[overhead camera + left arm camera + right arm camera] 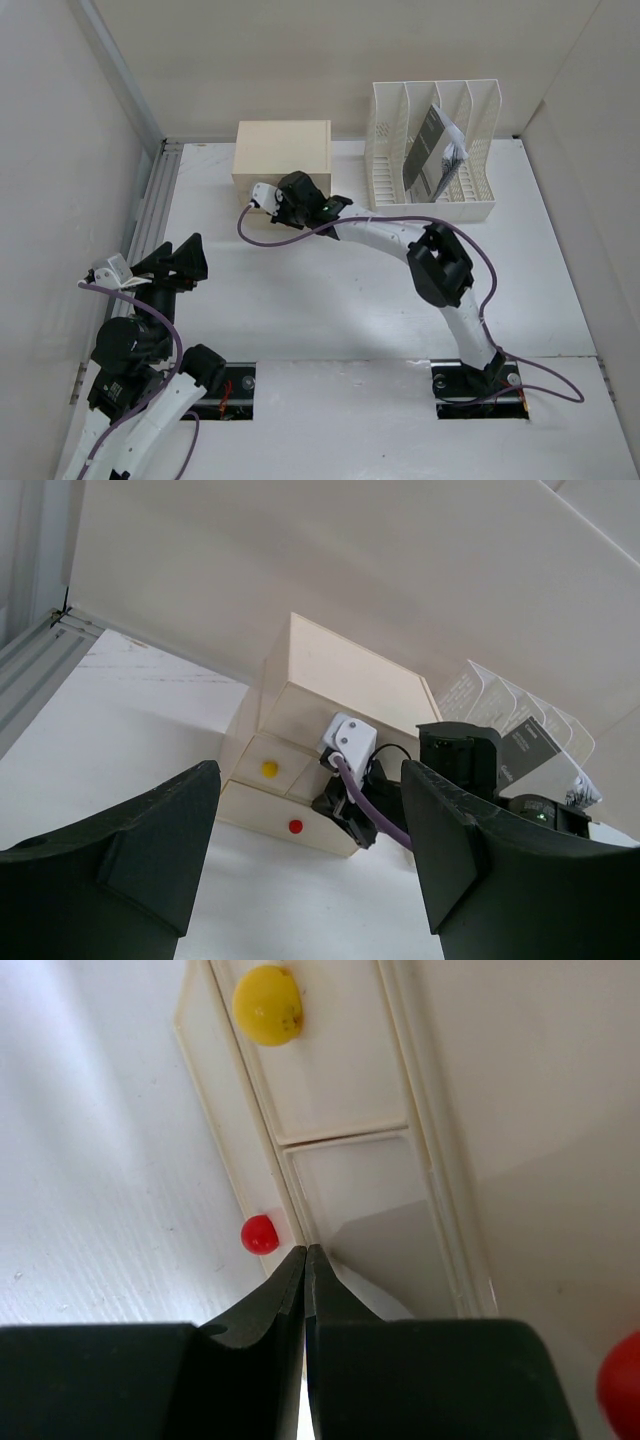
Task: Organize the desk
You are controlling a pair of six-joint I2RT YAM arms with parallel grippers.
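Two end effectors show. The right end effector (305,1258) has its fingers pressed flat together with nothing between them. The tips point at the front of a small beige drawer box (282,150), at a seam between drawer panels and just right of a small red knob (260,1234). Whether the tips touch the box cannot be told. A yellow knob (267,1004) sits on the panel beyond. The right arm reaches far and to the left across the worktop (330,310) from its base, with a purple cable (262,238) looping off the wrist.

The left end effector (192,260) has its fingers wide apart and grips nothing (its own camera looks between them at the drawer box and the right wrist). It hangs over the left side of the worktop, well apart from the box, near the aluminium rail (160,205) along the left edge.

The drawer box stands at the far edge of the worktop. To its right, also at the far edge, is a white slotted file rack (432,212) with a dark booklet (422,152) leaning in one of its middle slots. The worktop is flat, matte white, and fills the scene. Two rectangular cutouts (232,392) lie near its near edge, where the arm bases sit.
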